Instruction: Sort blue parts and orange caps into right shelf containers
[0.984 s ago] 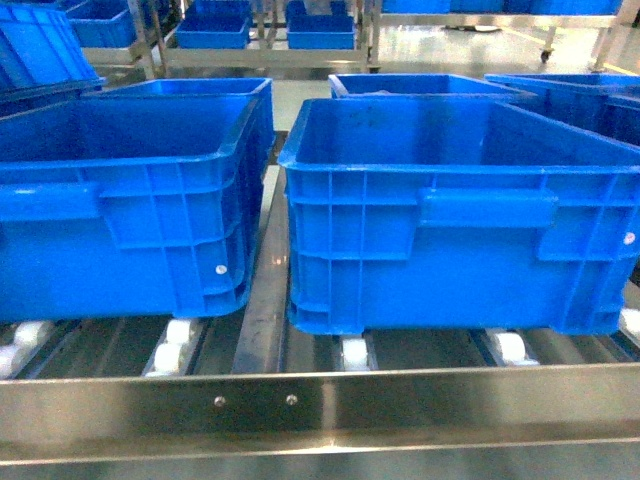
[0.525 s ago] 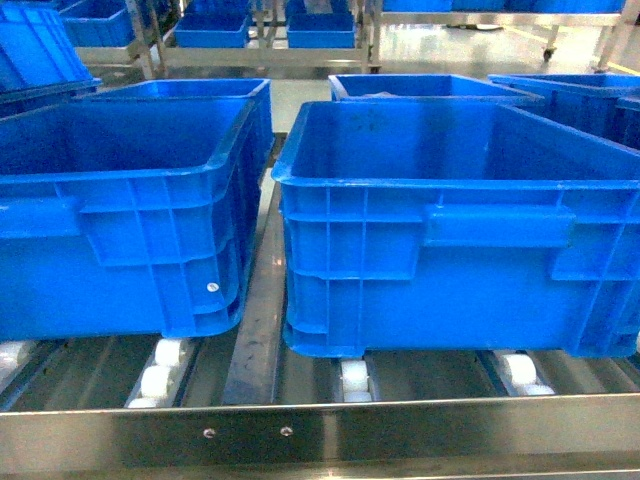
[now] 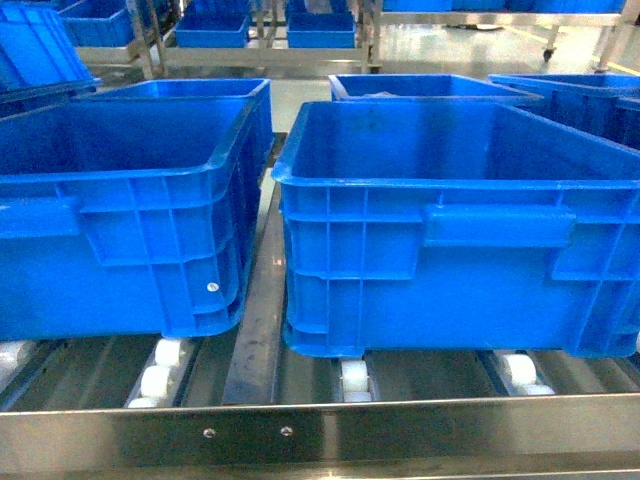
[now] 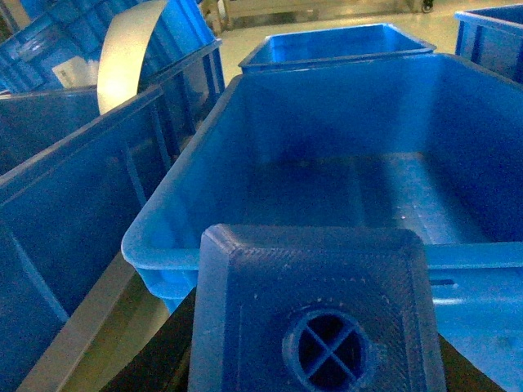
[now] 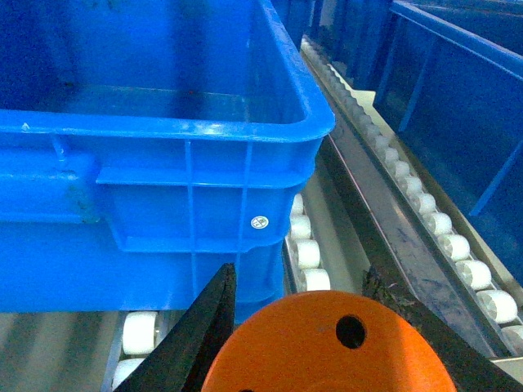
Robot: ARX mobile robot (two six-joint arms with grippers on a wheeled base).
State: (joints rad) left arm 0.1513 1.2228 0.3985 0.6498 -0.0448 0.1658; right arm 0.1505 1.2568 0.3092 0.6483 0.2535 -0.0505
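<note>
Entry, approach to the roller shelf: over the last second my head view closed in slightly on the two large bright blue ribbed plastic crates, then held steady across the final half second, so I judged the base had settled at the shelf's steel front edge (image 3: 320, 430). Left crate (image 3: 120, 230) and right crate (image 3: 450, 230) stood side by side on the white rollers, apart, with a metal divider rail (image 3: 262, 300) between them; both interiors, as far as visible, held nothing. Left gripper (image 4: 315, 327): clenched on a small bright blue rectangular plastic block (image 4: 315, 302), hole in its top face, poised just before that crate's near rim. Right gripper (image 5: 327, 327): grasping a small orange plastic cylinder cap (image 5: 327, 347), low in front of a crate's corner, below its rim. Neither part was deposited yet; with the base halted, I judged lifting each over a rim came next.
</note>
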